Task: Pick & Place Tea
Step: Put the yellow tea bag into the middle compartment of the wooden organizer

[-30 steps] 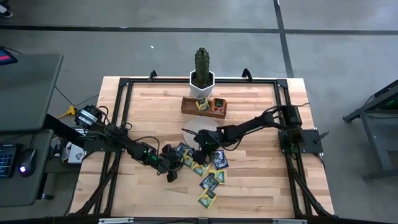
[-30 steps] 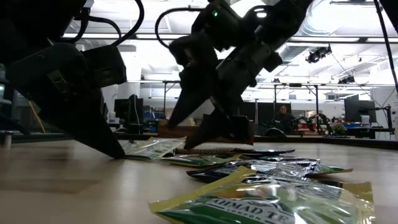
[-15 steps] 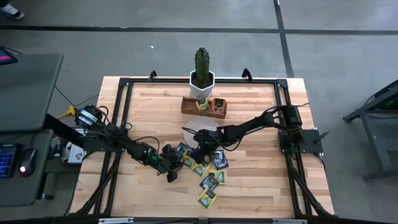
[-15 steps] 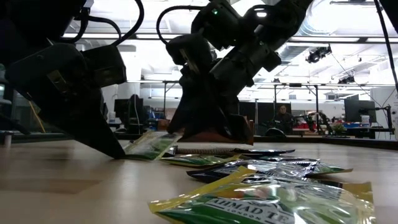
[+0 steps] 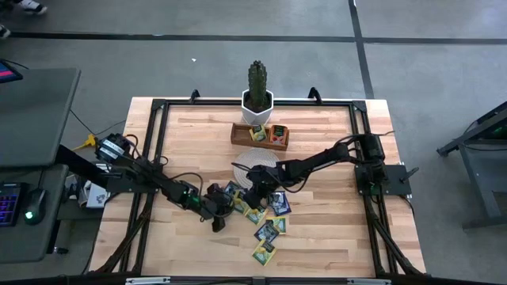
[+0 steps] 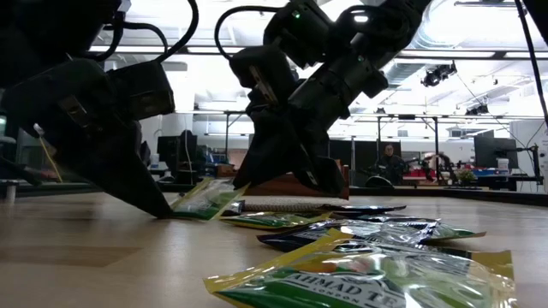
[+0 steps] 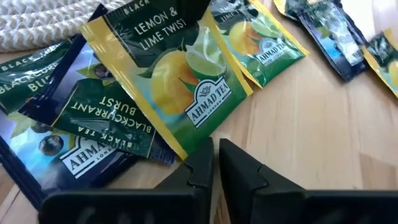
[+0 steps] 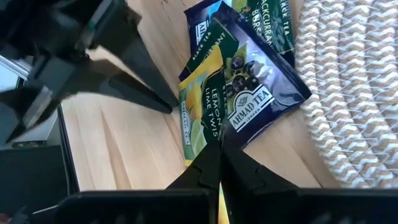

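Sachets (image 5: 265,214) scattered just beside mat (image 5: 261,161) | right gripper (image 8: 217,163) clenched on lemon sachet (image 8: 199,121) edge, lifting it (likely for tray (image 5: 260,134)) | left gripper (image 7: 214,165) nearly closed, empty, tips pinning pile edge

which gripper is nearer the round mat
Right. The right gripper is down at the mat's near edge, shut on a lemon sachet; the left gripper sits farther off, beside the pile.
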Controlling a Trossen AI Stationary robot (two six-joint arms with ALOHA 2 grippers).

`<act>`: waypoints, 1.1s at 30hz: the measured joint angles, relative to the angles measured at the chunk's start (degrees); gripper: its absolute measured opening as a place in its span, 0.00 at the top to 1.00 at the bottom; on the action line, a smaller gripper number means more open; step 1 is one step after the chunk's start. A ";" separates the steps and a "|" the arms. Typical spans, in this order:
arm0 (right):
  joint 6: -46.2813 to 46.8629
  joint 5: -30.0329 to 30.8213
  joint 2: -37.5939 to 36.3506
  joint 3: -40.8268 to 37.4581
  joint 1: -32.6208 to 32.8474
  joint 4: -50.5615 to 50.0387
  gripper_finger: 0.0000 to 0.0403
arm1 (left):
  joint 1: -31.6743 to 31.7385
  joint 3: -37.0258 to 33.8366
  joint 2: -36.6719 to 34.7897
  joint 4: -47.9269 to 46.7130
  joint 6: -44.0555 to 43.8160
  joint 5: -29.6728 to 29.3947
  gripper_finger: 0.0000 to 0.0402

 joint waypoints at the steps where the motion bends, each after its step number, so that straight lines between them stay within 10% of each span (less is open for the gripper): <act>1: -0.09 -0.01 -0.02 0.00 0.13 -0.01 1.00 | 0.08 0.00 -0.84 -0.37 0.80 0.27 0.92; 14: -9.46 8.17 -12.01 0.00 -0.49 -15.55 1.00 | 0.06 -0.07 -13.54 -13.61 2.78 -7.19 0.91; 33: -55.45 10.42 -24.85 6.65 -21.61 -36.08 1.00 | 0.01 0.04 -13.71 -6.37 2.76 -8.22 0.91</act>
